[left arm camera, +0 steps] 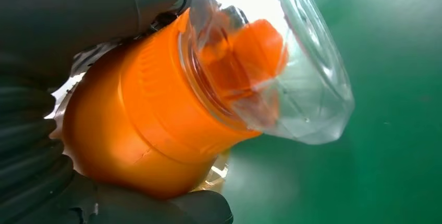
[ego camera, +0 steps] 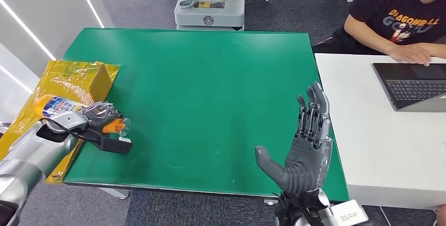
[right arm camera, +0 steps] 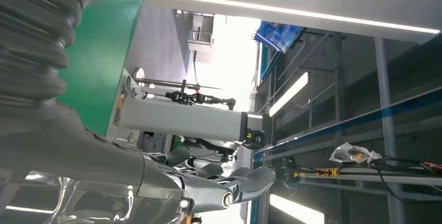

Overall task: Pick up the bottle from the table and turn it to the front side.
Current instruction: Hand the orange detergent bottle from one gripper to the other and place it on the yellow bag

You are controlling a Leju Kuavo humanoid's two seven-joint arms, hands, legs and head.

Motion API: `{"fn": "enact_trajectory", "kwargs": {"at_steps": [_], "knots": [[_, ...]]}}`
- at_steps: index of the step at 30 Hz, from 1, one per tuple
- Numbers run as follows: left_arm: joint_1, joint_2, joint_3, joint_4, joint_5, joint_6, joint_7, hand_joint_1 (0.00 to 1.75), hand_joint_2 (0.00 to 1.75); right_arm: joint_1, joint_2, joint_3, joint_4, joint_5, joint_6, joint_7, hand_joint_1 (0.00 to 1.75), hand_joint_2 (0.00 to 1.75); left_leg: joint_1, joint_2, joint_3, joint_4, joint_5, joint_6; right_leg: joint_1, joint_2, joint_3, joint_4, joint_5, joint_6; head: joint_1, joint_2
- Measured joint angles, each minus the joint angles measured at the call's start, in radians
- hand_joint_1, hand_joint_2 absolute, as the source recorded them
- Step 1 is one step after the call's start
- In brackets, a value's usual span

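The left hand (ego camera: 100, 116) has its dark fingers (left arm camera: 62, 21) wrapped around the bottle (ego camera: 79, 111), gripping it near the neck, so that the orange collar (left arm camera: 140, 125) and the orange nozzle under the clear cap (left arm camera: 307, 88) stick out past the fingers. The bottle lies roughly level in that grasp, its white labelled body pointing back toward the yellow bag (ego camera: 58, 79) and its cap end out over the left part of the green table (ego camera: 210, 94). In the left wrist view the cap hangs above bare green surface, not touching it. A cardboard box (ego camera: 97, 81) sits on the bag just behind the bottle. The right hand (ego camera: 305, 142) stands upright over the table's near right corner, fingers straight and thumb spread aside, holding nothing. To the right stands a white desk (ego camera: 368, 147) with a laptop (ego camera: 413, 85), where a person (ego camera: 405, 13) in a black shirt sits
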Motion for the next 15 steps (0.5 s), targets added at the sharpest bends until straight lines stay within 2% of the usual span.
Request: {"fn": "enact_trajectory", "kwargs": {"at_steps": [7, 15], "knots": [[-0.056, -0.042, -0.005, 0.076, 0.042, -0.014, 0.013, 1.75, 1.75, 0.0, 0.0, 0.011, 0.0, 0.015, 0.001, 0.016, 0.0, 1.75, 0.0, 0.0, 0.0, 0.0, 0.0, 0.0, 0.0, 0.0, 0.0, 0.0, 0.0, 0.0, 0.0, 0.0], [-0.059, -0.06, -0.005, 0.126, 0.055, -0.002, 0.047, 1.75, 1.75, -0.001, 0.0, 0.025, 0.0, 0.031, 0.0, 0.027, 0.0, 1.75, 0.0, -0.001, 0.0, 0.0, 0.0, 0.0, 0.0, 0.0, 0.0, 0.0, 0.0, 0.0, 0.0, 0.0]]}}
